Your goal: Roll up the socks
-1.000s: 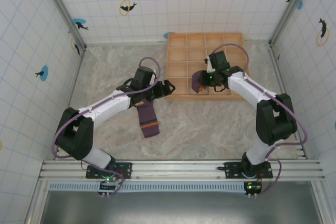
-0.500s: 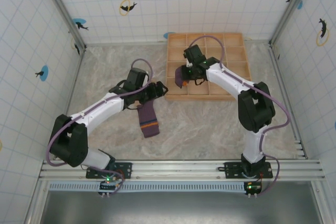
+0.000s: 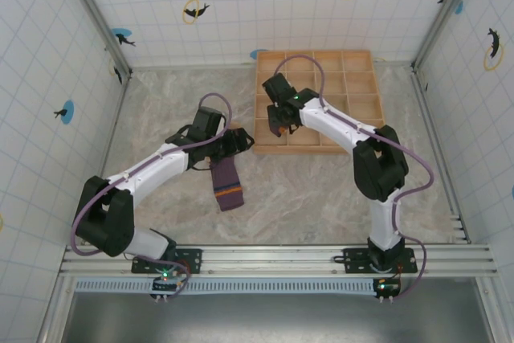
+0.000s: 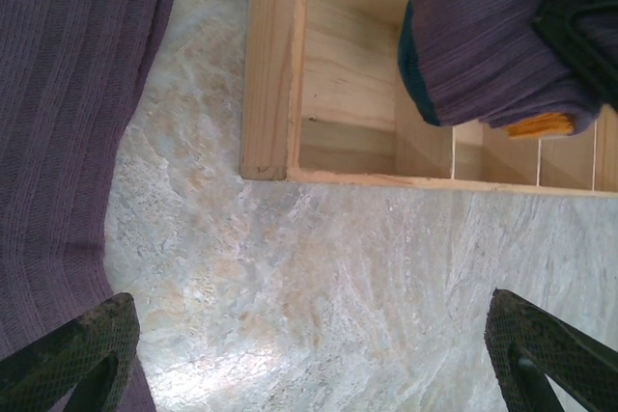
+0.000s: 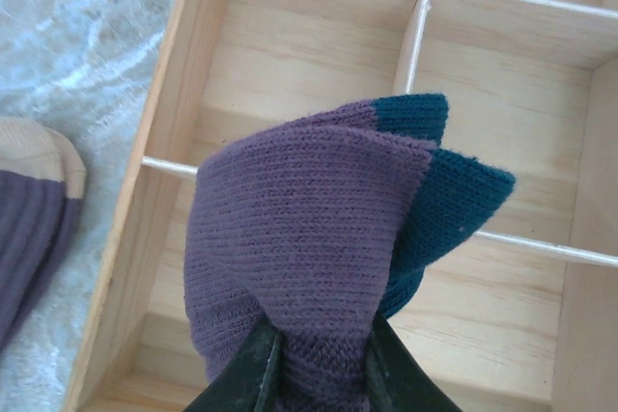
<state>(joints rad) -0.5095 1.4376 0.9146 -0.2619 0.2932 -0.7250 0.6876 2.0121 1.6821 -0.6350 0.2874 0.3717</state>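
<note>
Right gripper (image 5: 319, 359) is pinched on the rolled purple knit sock bundle (image 5: 309, 238), whose teal cuff is folded outward. The grip is taken at one end of the roll, probably so it is kept from unwinding in transit. The bundle is held over the left column of the light wooden divided tray (image 5: 159, 123), across a divider between two cells. Judged: one sock rolled, drop-off pending.

Left gripper (image 4: 314, 354) is spread wide with nothing between the fingers. It is parked low over the grey marbled tabletop (image 4: 338, 267) off the tray's near-left corner, beside the flat purple ribbed sock (image 4: 68, 142). It is likely staged there for the second roll.

View differences:
- Top camera: overall layout is given. The flat sock (image 3: 226, 182) is laid lengthwise, orange stripe at the near end, apart from the tray (image 3: 317, 149).
- Right wrist: the cuff colour and the flat sock's tan toe just outside the tray wall are seen. Floor contact cannot be told.
- Left wrist: the bundle (image 4: 492, 36) is seen from the other side with an orange patch, apparently hanging above the dividers.
</note>
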